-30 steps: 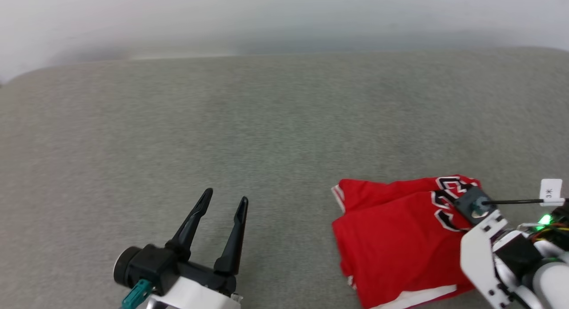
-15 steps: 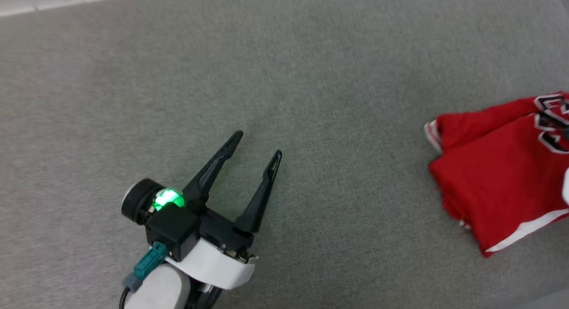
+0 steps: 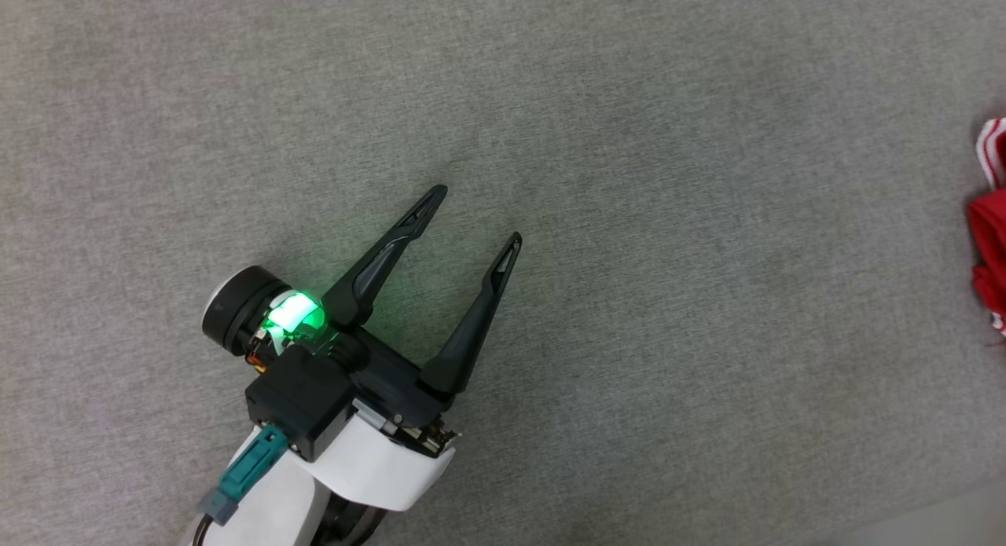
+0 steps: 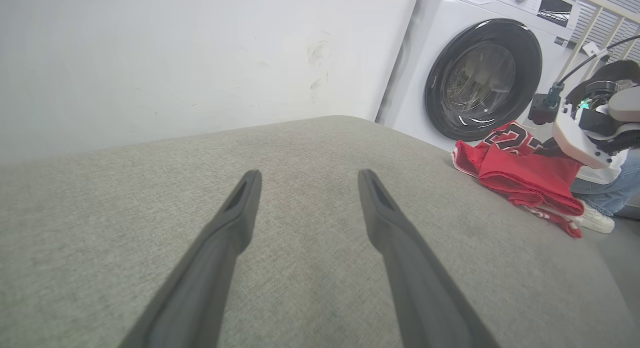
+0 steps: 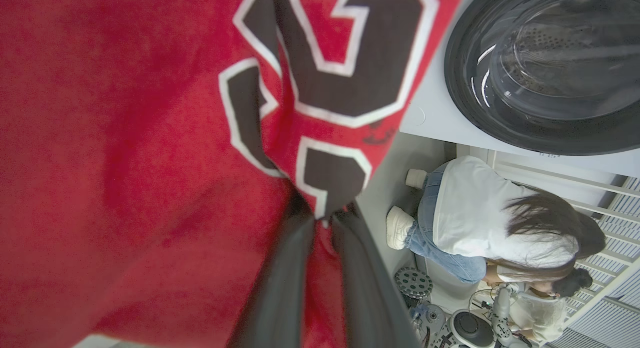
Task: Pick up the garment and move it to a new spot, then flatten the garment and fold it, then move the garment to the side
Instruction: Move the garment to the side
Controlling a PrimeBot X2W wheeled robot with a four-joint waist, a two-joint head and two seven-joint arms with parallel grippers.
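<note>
A broad grey fabric-covered surface carries the work, with a white front-loading washing machine just past its far corner. The garment, red with a black-and-white number print, lies bunched in loose layers at that corner, close to the surface's edge and well apart from the left arm; in the head view only a red and striped sliver of it shows at the right border. A person crouches on the floor beside the machine. The left end effector hovers low over bare fabric with its two dark fingers spread wide and nothing between them, probably parked clear so the other arm can work alone. The right end effector has its fingers pressed together on a fold of the garment just below the number print, a pinch at the cloth's edge that would suit dragging or lifting it. Judging by the layered cloth, the fold looks made, and carrying it aside seems the step in hand.
</note>
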